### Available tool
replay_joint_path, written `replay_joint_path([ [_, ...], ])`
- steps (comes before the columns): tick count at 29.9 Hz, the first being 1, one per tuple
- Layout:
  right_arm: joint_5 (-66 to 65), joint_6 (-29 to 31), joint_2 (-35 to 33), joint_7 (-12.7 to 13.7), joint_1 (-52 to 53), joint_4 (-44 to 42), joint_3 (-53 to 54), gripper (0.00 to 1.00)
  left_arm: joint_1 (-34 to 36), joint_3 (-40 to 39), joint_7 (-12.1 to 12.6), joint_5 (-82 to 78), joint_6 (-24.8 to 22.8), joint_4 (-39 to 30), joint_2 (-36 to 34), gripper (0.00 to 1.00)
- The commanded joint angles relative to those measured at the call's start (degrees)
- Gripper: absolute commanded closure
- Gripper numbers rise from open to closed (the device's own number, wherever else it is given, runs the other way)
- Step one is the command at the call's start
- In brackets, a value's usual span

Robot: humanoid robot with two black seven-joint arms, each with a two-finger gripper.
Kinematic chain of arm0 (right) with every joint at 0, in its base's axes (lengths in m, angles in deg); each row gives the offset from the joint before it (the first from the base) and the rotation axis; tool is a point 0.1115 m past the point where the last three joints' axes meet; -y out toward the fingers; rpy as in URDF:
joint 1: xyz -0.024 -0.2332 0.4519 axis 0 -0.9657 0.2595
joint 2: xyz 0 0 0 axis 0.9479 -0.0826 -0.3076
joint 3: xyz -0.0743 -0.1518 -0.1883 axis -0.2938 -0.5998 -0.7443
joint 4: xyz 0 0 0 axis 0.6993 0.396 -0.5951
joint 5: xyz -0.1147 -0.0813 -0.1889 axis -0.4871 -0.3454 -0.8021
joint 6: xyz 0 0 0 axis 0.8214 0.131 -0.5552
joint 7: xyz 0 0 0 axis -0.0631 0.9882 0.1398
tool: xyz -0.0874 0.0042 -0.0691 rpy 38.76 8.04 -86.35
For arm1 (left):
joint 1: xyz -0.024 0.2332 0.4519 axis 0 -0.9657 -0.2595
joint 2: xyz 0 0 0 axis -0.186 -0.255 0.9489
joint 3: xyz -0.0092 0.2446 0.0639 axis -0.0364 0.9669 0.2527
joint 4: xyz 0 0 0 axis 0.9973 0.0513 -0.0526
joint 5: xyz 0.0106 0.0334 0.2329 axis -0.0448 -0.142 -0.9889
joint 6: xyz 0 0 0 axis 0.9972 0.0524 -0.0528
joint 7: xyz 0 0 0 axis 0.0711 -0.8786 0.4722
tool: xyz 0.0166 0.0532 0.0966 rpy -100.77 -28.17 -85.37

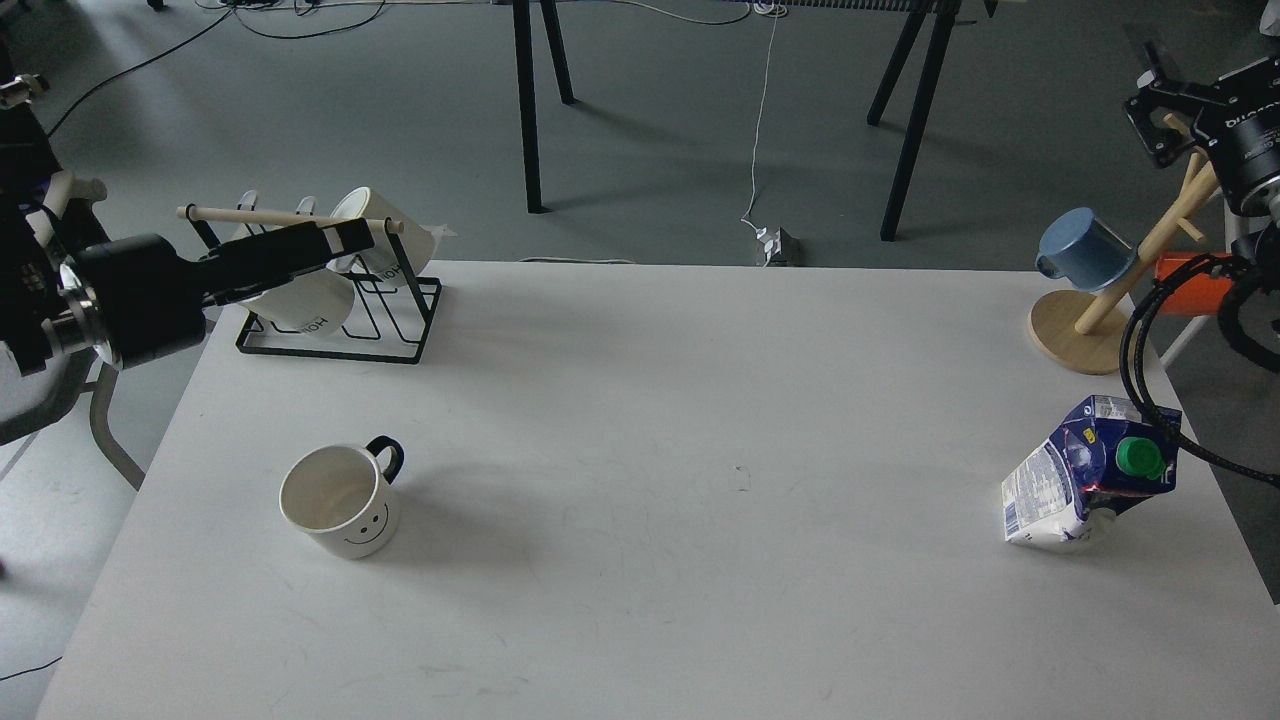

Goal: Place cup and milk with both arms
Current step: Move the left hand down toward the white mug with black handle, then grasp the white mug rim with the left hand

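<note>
A white cup [338, 500] with a smiley face and a black handle stands upright on the left part of the white table [650, 420]. A blue and white milk carton [1088, 472] with a green cap stands tilted near the table's right edge. My left gripper [350, 238] reaches in from the left and hangs in front of the mug rack, well behind and above the cup; its fingers are seen side-on as one dark bar. My right gripper [1160, 105] is at the far right, high above the carton, by the wooden mug tree; its fingers cannot be told apart.
A black wire rack [400, 330] with a wooden bar holds two white mugs at the table's back left. A wooden mug tree [1085, 335] with a blue cup [1082, 250] stands at the back right. Black cables [1140, 370] hang beside the carton.
</note>
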Motion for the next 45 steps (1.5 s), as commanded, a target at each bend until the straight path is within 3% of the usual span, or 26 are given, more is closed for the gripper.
replay_joint_path([
  [1,0.2,0.0,-0.1,-0.1,-2.0,0.3,0.3,0.01,-6.5,0.8,-0.3,-17.7,8.5,0.3,-0.5,0.07],
  [4,0.2,0.0,-0.2,-0.1,-3.7,1.1,1.1,0.01,-9.6,1.5,0.1,-33.3,11.9,2.4,0.5,0.09],
  [8,0.2,0.0,-1.0,-0.1,-4.8,1.3,2.5,0.01,-10.8,1.7,0.0,-45.6,13.7,12.5,7.3,0.11],
  [12,0.2,0.0,-1.8,0.0,-5.0,1.3,2.5,0.01,-11.5,3.5,-0.3,-47.5,13.9,20.2,12.9,0.14],
  [22,0.2,0.0,-3.2,-0.1,-6.0,1.4,2.6,0.01,-13.1,4.3,0.1,-47.5,14.5,24.7,15.3,0.22],
  [25,0.2,0.0,-3.2,-0.1,-6.0,1.4,2.6,0.01,-13.2,4.5,-0.3,-47.5,14.5,25.1,15.6,0.37],
  [30,0.1,0.0,-3.2,-0.1,-6.0,2.1,2.6,0.01,-13.3,5.2,-0.4,-47.5,16.5,26.4,15.8,0.41],
  [33,0.2,0.0,-3.2,-0.1,-6.0,2.3,2.6,0.01,-13.5,6.3,-0.9,-47.5,16.6,26.8,15.8,0.59],
  [35,0.1,0.0,-3.2,-0.1,-6.0,2.3,2.6,0.01,-13.6,7.0,-2.2,-47.5,16.5,26.8,15.8,0.81],
  [42,0.1,0.0,-3.3,-0.1,-6.2,2.1,2.6,0.01,-13.1,7.1,-2.8,-47.5,16.6,27.0,15.7,0.90],
  [45,0.1,0.0,-3.3,-0.1,-6.4,2.1,2.6,0.01,-12.5,6.8,-5.7,-47.4,16.3,26.5,15.6,0.95],
])
